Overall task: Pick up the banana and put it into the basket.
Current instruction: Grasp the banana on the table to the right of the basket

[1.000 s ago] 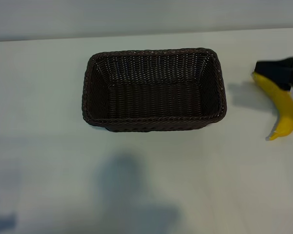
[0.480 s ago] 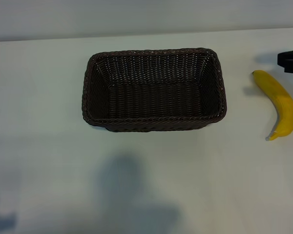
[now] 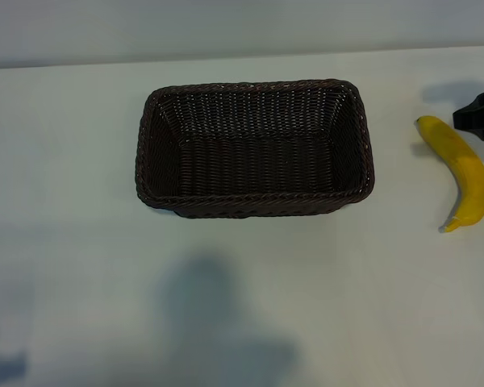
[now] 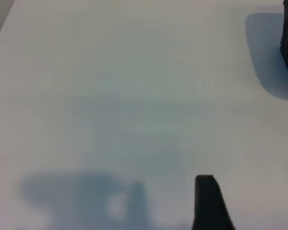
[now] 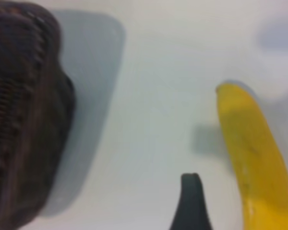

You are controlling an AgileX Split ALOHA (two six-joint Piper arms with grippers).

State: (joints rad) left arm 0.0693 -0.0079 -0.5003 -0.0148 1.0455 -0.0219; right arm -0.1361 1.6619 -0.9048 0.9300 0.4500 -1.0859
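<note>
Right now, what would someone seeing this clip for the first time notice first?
The dark woven basket dominates the middle of the white table, and nothing lies in it. The yellow banana lies on the table off to the basket's right, not held. The right gripper hangs just beside the banana's upper end at the exterior view's right edge.

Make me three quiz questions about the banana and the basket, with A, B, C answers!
1. Where is the banana?
A. in the basket
B. on the table right of the basket
C. under the basket
2. What colour is the basket?
A. dark brown
B. white
C. red
3. What is inside the basket?
A. a banana
B. a cup
C. nothing

Answers: 1 B, it lies on the table, apart from the basket. 2 A, the weave is dark brown. 3 C, only its woven bottom shows.
</note>
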